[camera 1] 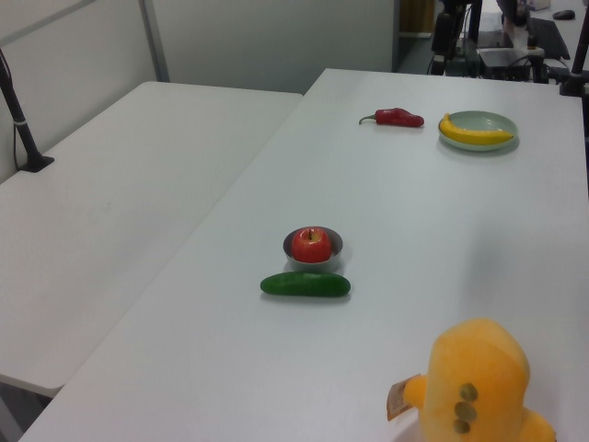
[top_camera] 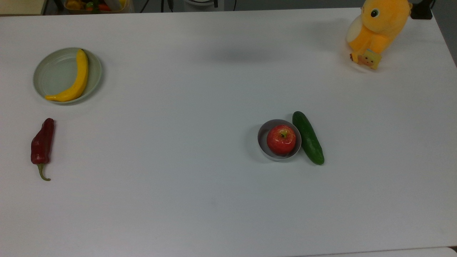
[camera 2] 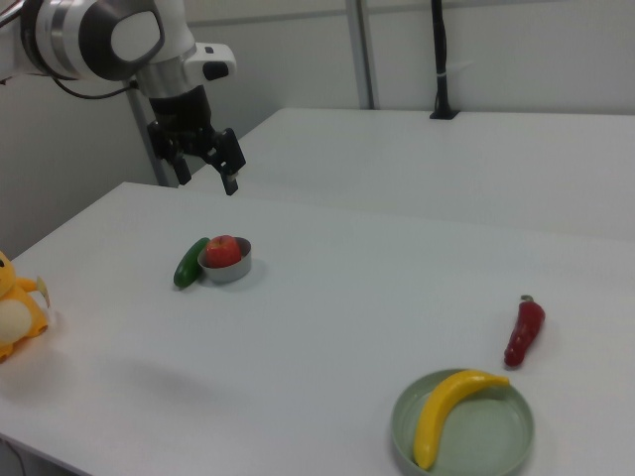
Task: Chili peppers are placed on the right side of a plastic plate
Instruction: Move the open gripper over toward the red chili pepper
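The dark red chili pepper (top_camera: 43, 141) (camera 1: 398, 117) (camera 2: 524, 330) lies on the white table, just below the pale grey-green plastic plate (top_camera: 57, 73) (camera 1: 483, 120) (camera 2: 486, 426) in the top view. A yellow banana (top_camera: 76, 80) (camera 2: 444, 412) lies on the plate. In the right view my gripper (camera 2: 206, 177) hangs open and empty in the air at the upper left, above and behind the small bowl, far from the chili and the plate.
A small grey bowl (top_camera: 262, 137) (camera 2: 236, 270) holds a red apple (top_camera: 281, 139), and a dark green cucumber (top_camera: 308, 137) (camera 1: 306, 284) lies against it. An orange plush toy (top_camera: 378, 28) (camera 1: 479, 382) stands at the top view's upper right. A second white table (camera 1: 110, 184) adjoins.
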Motion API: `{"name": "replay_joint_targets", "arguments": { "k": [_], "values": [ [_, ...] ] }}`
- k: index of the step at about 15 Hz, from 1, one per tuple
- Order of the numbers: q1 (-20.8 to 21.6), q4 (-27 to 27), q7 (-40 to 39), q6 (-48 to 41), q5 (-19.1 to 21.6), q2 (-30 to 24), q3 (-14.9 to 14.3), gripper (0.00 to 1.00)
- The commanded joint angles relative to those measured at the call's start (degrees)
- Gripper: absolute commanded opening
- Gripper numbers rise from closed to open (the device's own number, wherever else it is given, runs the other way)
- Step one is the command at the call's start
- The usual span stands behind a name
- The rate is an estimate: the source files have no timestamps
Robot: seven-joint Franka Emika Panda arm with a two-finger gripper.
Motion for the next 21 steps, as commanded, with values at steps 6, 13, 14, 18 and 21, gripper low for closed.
{"name": "replay_joint_targets", "arguments": {
  "k": [6,13,14,18,21],
  "values": [
    [0.6,-0.4,-0.9,1.1,1.1,-0.4,-1.2,1.0],
    [-0.1,-0.1,-1.2,-4.6,0.9,-0.9,-1.0,1.0],
    [-0.1,-0.1,-1.3,-6.9,0.7,-0.9,-1.0,1.0],
    [-0.7,0.7,-1.9,-9.1,0.3,-0.1,-1.3,1.0],
    [-2.3,4.1,-9.0,-8.9,-1.2,4.3,-3.0,1.0]
  ]
}}
